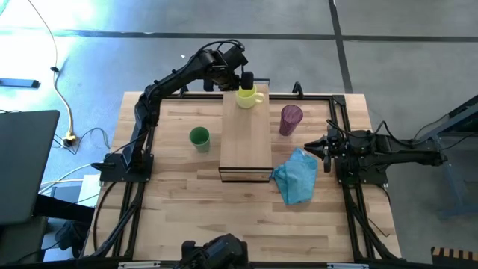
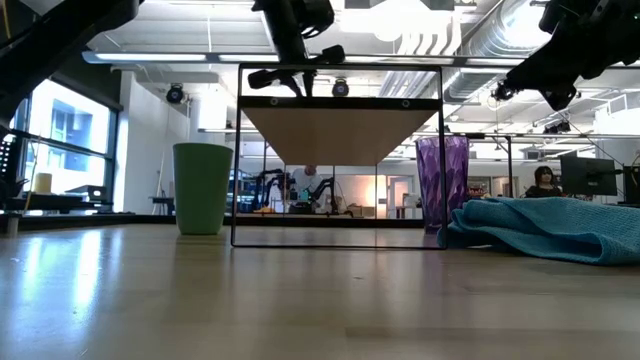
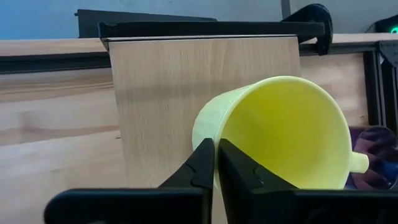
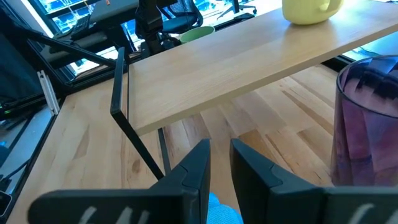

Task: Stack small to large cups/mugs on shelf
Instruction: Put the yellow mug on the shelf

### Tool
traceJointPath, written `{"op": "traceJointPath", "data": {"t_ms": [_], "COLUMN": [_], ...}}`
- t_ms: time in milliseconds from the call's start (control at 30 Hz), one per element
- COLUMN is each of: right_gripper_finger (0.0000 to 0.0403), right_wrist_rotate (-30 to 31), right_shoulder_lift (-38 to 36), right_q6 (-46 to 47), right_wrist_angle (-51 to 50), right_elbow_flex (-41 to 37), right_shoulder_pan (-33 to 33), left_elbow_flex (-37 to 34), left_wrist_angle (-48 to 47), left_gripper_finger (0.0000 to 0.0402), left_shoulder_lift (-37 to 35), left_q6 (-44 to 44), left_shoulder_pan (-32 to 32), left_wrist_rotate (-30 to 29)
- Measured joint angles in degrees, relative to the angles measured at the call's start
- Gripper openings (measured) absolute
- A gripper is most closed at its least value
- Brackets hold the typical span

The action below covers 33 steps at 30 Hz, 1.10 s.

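Observation:
The yellow mug [image 1: 249, 97] stands at the far end of the shelf [image 1: 246, 142], its handle toward the table's right. My left gripper [image 1: 246, 79] is over it, shut on its rim. The small green cup [image 1: 199, 137] stands on the table left of the shelf. Right of the shelf, the purple tumbler [image 1: 290, 119] stands upright. My right gripper [image 1: 312, 146] waits near the tumbler and touches nothing, its fingers a little apart [image 4: 219, 152]. The low view hides the mug above the shelf. My left gripper [image 3: 216, 152] pinches the yellow mug's rim [image 3: 214, 134] on the side away from the handle, one finger [image 3: 239, 165] inside the mug and one [image 3: 200, 163] outside. The fingers come from above and the far side, slanting down. The mug's base looks set on the shelf [image 4: 311, 18].
A crumpled blue cloth [image 1: 296, 178] lies on the table by the shelf's near right corner, just in front of my right gripper. A black frame [image 1: 340, 112] runs around the table's edges. Most of the shelf top nearer than the mug is bare wood.

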Motion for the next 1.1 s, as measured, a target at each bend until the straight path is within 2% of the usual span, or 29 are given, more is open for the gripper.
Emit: {"op": "traceJointPath", "data": {"t_ms": [633, 1100], "right_gripper_finger": [0.0053, 0.0053], "right_wrist_rotate": [-0.02, -2.01], "right_shoulder_lift": [0.02, 0.0], "right_q6": [-0.37, 0.0], "right_wrist_angle": [-0.07, -0.85], "right_elbow_flex": [0.0, -0.02], "right_shoulder_pan": [0.0, 0.0], "left_elbow_flex": [-0.02, 0.07], "left_wrist_angle": [0.11, 1.07], "left_gripper_finger": [0.0009, 0.0066], "left_shoulder_lift": [0.02, 0.02], "left_q6": [-6.24, -6.18], "left_shoulder_pan": [-0.44, -0.44], "left_wrist_rotate": [-1.39, -1.25]}}
